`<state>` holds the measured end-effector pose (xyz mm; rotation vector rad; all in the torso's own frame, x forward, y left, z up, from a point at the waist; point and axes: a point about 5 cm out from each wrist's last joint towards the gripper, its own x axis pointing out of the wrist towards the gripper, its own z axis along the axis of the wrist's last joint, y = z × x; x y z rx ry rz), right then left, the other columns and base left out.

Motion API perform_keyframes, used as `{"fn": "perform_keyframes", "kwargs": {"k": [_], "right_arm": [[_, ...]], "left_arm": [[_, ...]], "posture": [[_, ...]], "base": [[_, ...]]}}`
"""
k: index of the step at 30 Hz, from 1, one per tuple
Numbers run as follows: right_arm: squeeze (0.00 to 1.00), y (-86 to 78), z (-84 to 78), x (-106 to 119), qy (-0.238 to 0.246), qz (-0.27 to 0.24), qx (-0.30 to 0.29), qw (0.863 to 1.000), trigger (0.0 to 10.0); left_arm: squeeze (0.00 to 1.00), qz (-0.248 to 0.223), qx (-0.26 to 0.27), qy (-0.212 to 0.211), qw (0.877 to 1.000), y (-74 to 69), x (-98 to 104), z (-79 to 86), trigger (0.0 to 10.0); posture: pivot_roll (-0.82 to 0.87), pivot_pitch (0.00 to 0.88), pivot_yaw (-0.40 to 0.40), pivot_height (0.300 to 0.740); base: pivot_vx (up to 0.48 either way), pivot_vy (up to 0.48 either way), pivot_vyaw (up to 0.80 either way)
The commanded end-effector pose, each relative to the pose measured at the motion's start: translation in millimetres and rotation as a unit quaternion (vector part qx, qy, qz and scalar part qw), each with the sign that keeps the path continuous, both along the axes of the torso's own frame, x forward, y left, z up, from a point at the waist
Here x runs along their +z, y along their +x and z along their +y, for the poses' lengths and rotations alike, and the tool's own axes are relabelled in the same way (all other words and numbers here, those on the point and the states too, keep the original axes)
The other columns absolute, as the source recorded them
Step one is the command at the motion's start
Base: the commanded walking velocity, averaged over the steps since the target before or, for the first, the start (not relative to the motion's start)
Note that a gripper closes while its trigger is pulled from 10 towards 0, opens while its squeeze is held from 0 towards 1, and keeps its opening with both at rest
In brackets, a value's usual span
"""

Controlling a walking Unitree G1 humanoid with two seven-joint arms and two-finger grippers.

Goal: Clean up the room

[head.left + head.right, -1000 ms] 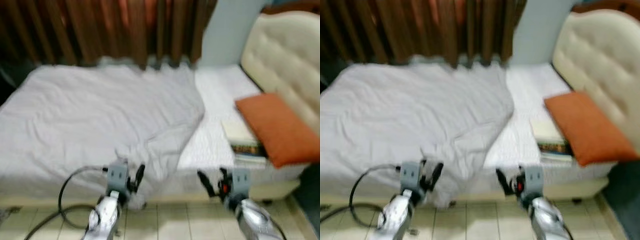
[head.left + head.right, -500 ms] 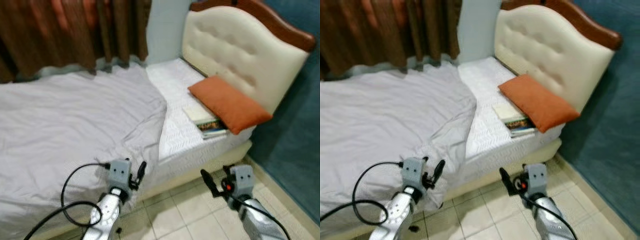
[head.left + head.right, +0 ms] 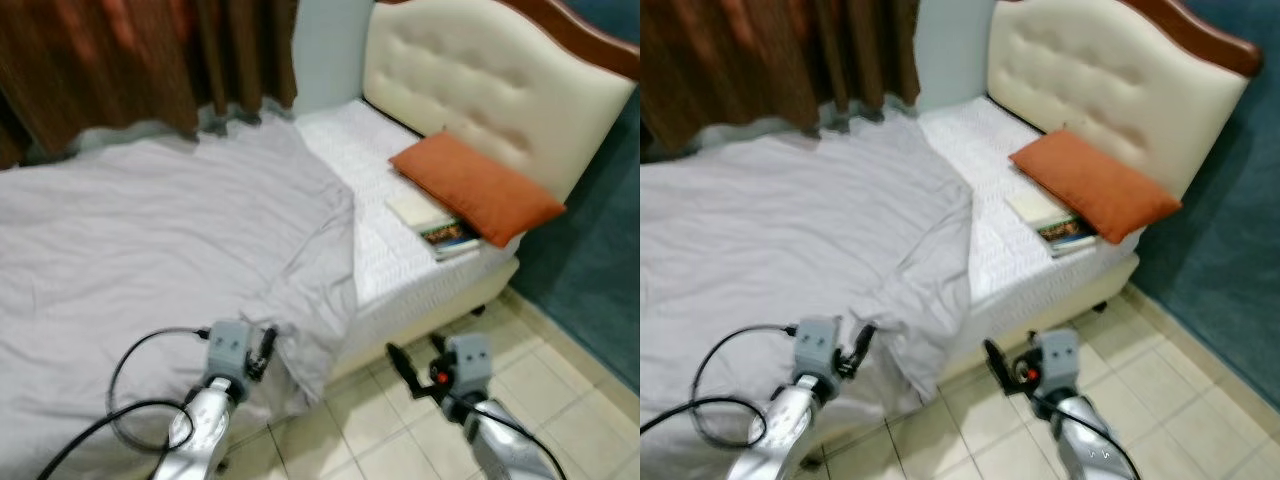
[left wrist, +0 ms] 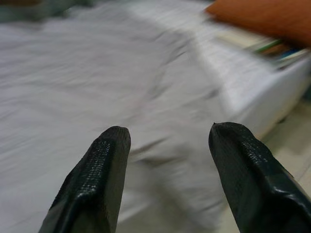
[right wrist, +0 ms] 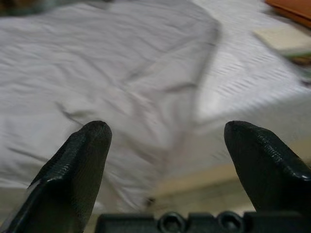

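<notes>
With both grippers — left gripper [image 3: 262, 345], right gripper [image 3: 418, 362] — spread empty beside the bed [image 3: 420, 290], the rumpled grey sheet [image 3: 200, 230] hung over its edge, so pinching that drooping corner low seemed wisest — not the books [image 3: 440, 228] under the orange pillow [image 3: 475, 187].

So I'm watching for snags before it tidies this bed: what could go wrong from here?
The black cable looping off the left arm hangs above the grey sheet and could catch it. The sheet's corner hangs to the floor, a trip risk. The books near the mattress edge, tucked under the orange pillow, could slide off.
</notes>
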<state>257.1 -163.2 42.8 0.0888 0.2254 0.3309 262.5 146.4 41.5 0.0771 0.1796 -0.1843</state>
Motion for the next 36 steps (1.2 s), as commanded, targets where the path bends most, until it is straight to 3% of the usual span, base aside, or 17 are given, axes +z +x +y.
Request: {"fn": "perform_keyframes", "kwargs": {"k": [1,5,32,36], "right_arm": [[0.00,-1.3,-12.4,0.5,-0.007,0.000,-0.017,1.000,10.0],[0.00,-1.8,-12.1,0.7,-0.003,0.000,-0.018,1.000,10.0],[0.00,-6.9,-10.9,0.5,0.006,0.005,-0.016,1.000,10.0],[0.00,-16.5,-14.4,3.1,0.008,0.012,-0.016,1.000,10.0]], "left_arm": [[0.00,-0.010,-0.012,-0.012,1.000,1.7,3.2,-11.5,10.0],[0.00,-0.008,-0.014,-0.026,1.000,2.2,4.6,-12.4,10.0],[0.00,0.003,-0.041,-0.012,0.999,1.9,0.3,-21.9,10.0],[0.00,0.039,-0.044,0.016,0.998,18.4,-9.8,-20.9,10.0]], "posture": [[-0.08,0.045,-0.024,0.740],[-0.08,0.050,-0.020,0.740],[-0.10,0.088,-0.016,0.740],[-0.12,0.173,-0.032,0.740]], "base": [[0.000,0.000,0.00],[0.315,0.000,0.00],[0.475,0.000,0.00],[0.000,0.000,0.00]]}}
